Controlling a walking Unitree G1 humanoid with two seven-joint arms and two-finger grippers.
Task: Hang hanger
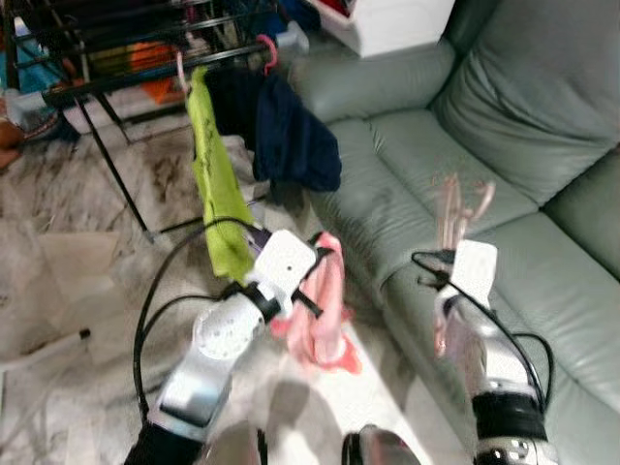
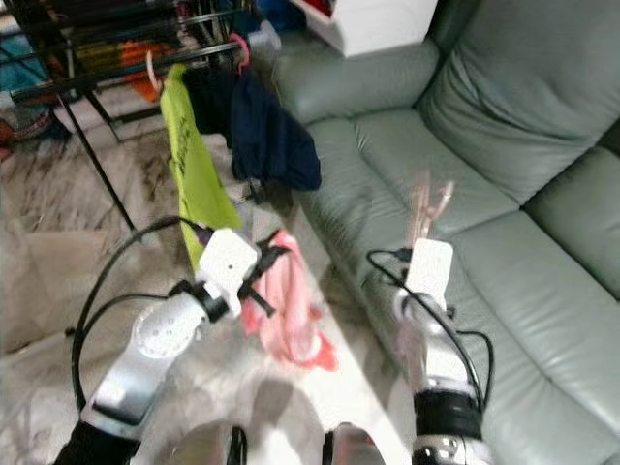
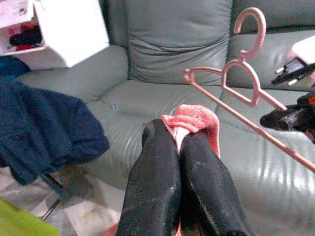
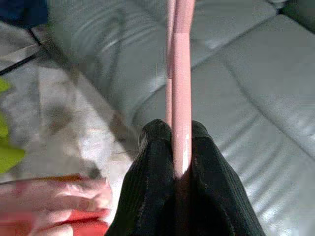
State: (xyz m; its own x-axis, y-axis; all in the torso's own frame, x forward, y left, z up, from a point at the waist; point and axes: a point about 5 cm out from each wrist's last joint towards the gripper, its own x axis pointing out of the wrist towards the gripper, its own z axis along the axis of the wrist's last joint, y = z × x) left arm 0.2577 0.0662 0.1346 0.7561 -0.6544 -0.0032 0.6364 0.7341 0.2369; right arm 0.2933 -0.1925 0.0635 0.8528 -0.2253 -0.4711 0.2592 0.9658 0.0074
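Observation:
My right gripper [image 4: 178, 129] is shut on a pink plastic hanger [image 3: 246, 83], held upright over the sofa's front edge; the hanger [image 1: 460, 208] looks blurred in the head views. My left gripper [image 3: 178, 132] is shut on a pink garment [image 1: 325, 310], which droops down from it above the floor beside the sofa. The two grippers are side by side, with a gap between hanger and garment. A black drying rack [image 1: 145, 77] stands at the far left, with a lime-green cloth [image 1: 218, 189] and a navy garment [image 1: 291, 140] hanging from its rail on pink hangers.
A grey-green leather sofa [image 1: 504, 126] takes up the right side. A white box [image 1: 397, 24] stands behind its armrest. The floor is pale marble [image 1: 77, 252], with a white stick-like thing lying at the left. Colourful items sit beneath the rack.

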